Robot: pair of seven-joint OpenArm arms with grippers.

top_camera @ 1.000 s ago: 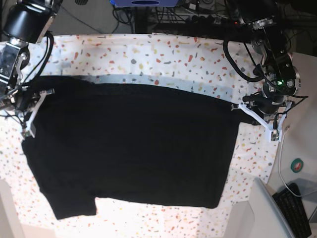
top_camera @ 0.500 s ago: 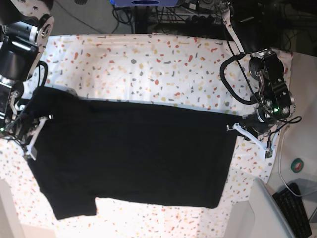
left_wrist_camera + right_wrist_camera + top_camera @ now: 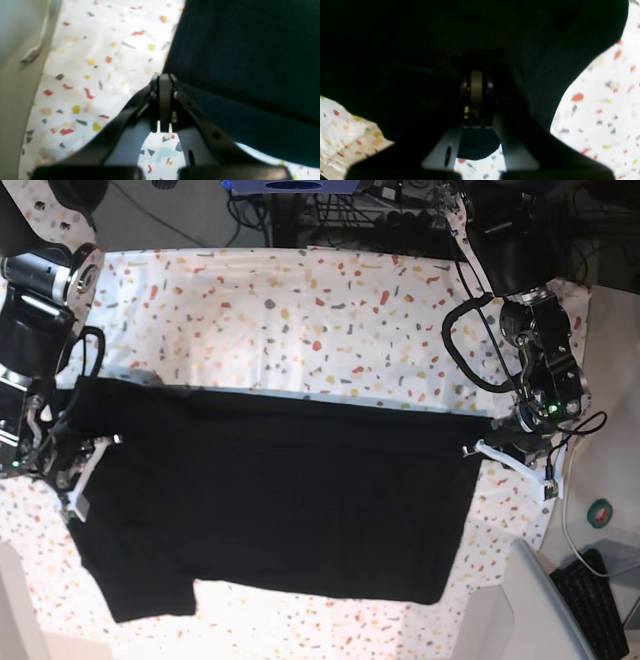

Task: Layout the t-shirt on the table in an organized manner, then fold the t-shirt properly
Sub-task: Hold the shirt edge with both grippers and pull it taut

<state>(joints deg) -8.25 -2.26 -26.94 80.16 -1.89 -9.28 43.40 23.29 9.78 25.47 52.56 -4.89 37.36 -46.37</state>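
Note:
The black t-shirt point(image 3: 280, 500) lies spread wide on the speckled table point(image 3: 330, 310), one sleeve sticking out at the near left. My left gripper point(image 3: 472, 448) is on the base view's right, shut on the shirt's far right corner. The left wrist view shows its closed tips point(image 3: 162, 77) right at the edge of the cloth point(image 3: 250, 62). On the base view's left, my right gripper point(image 3: 100, 445) is shut on the far left corner. Its closed tips point(image 3: 476, 82) are buried in black cloth point(image 3: 395, 50) in the right wrist view.
A grey-white side surface point(image 3: 530, 600) with a keyboard point(image 3: 600, 600) and a round green-marked item point(image 3: 600, 513) sits at the near right. Cables and a blue object point(image 3: 290, 185) lie beyond the table's far edge. Bare table point(image 3: 87, 62) shows left of the left gripper.
Both grippers have moved toward the near side of the table, dragging the shirt's far edge with them. More bare table now shows behind the shirt.

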